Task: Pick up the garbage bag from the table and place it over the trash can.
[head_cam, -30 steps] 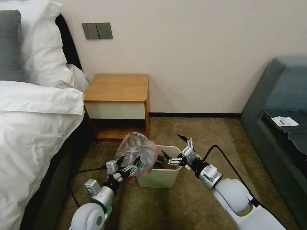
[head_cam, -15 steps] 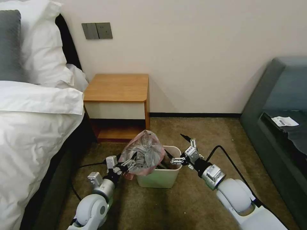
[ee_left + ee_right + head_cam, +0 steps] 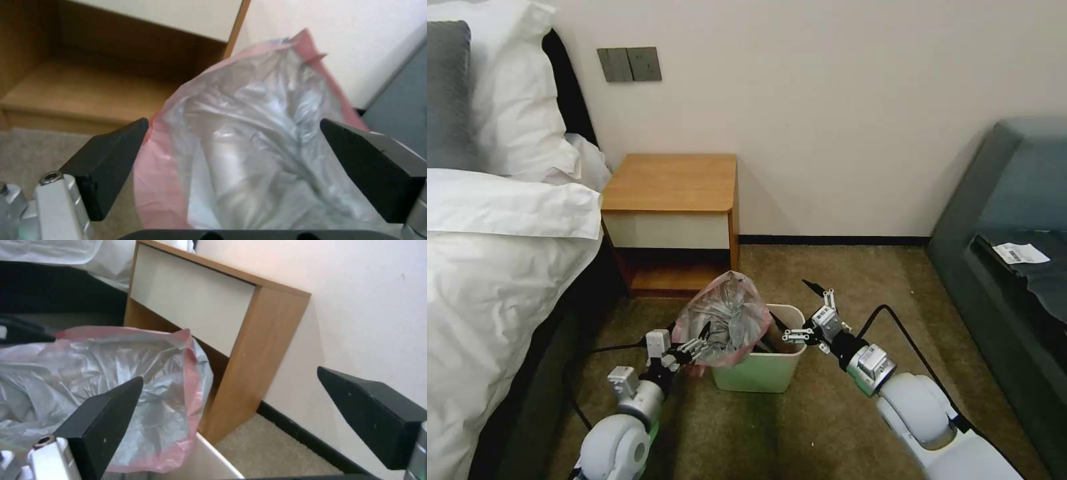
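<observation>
- The bag (image 3: 722, 319) is bunched and puffed up over the left half of the bin (image 3: 758, 373), its pink edging hanging down the bin's left side; it is off the bench (image 3: 670, 183).
- The bin stands on the brown carpet (image 3: 827, 427), just in front of the bench's right corner.
- The left gripper (image 3: 697, 345) sits at the bag's left side with its jaws spread wide; in the left wrist view the bag (image 3: 249, 146) fills the gap between the black fingers (image 3: 106, 163), and I cannot tell if they touch it.
- The right gripper (image 3: 797, 320) hovers at the bin's right rim, jaws wide and holding nothing; the right wrist view has the bag (image 3: 111, 383) beside one finger.
- The bench is against the cream wall (image 3: 840, 113), its top bare, white drawer front above an open lower shelf.
- A bed (image 3: 494, 253) with white bedding and pillows lies left of the bench.
- A grey switch plate (image 3: 629, 64) is on the wall above.
- A dark grey-green sofa (image 3: 1014, 220) stands at right, a white slip of paper (image 3: 1019, 253) on it.
- Black cables trail across the carpet by both arms.
</observation>
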Tool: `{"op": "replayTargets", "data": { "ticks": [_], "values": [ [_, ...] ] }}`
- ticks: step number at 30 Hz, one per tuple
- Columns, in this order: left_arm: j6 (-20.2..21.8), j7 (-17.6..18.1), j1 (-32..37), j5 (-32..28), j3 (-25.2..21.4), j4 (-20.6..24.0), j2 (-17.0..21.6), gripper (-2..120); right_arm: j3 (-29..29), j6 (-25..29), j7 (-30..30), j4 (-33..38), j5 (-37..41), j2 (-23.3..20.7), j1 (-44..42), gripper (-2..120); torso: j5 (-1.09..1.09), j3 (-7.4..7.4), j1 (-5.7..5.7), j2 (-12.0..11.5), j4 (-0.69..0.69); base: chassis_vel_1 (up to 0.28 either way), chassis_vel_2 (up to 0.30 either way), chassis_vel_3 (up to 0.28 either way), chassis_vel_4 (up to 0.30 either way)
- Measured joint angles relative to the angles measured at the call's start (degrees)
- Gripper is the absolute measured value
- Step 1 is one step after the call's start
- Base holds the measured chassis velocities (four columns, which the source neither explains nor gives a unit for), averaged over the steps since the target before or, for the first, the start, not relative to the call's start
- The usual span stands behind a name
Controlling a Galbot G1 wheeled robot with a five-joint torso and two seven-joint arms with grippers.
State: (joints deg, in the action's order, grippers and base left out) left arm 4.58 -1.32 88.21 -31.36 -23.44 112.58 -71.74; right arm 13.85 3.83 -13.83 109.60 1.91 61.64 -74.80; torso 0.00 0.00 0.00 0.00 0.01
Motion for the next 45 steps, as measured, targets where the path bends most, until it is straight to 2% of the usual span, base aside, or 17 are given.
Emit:
{"op": "replayTargets", "data": {
  "ticks": [7,13,21,30,37,45],
  "values": [
    [0.10,-0.49,-0.82,-1.69,0.55,0.07,0.15,97,-0.60,0.08,-0.26,-0.04,-0.24,0.74,0.20,100,0.00,0.00,0.00,0.00,-0.01,0.000,0.000,0.000,0.000],
    [1.30,-1.70,-4.64,-8.18,2.06,-3.55,2.04,97,-0.43,0.11,-0.76,0.37,-0.45,0.70,-0.19,100,-0.01,0.00,0.00,0.00,-0.01,0.000,0.000,0.000,0.000],
    [3.69,-1.29,-7.66,-11.96,3.39,-6.99,2.51,97,-0.35,0.60,-1.10,0.08,-0.72,1.28,-0.70,100,-0.01,0.00,0.00,0.00,-0.01,0.000,0.000,0.000,0.000],
    [9.36,-0.12,-11.20,-13.04,4.67,-9.58,3.63,96,-0.65,0.94,-1.70,-0.26,-0.78,1.67,-1.09,100,0.00,0.00,0.00,0.00,-0.01,0.000,0.000,0.000,0.000],
    [12.21,1.33,-13.81,-12.61,5.07,-12.01,3.62,93,-0.03,1.51,-2.04,-0.38,-1.05,1.96,-2.05,100,0.00,0.00,0.00,0.00,-0.01,0.000,0.000,0.000,0.000],
    [16.43,1.40,-14.47,-11.84,5.06,-12.05,3.87,93,0.26,1.60,-2.14,0.01,-1.14,1.75,-2.48,100,0.01,0.00,0.00,0.00,0.00,0.000,0.000,0.000,0.000]
  ]
}}
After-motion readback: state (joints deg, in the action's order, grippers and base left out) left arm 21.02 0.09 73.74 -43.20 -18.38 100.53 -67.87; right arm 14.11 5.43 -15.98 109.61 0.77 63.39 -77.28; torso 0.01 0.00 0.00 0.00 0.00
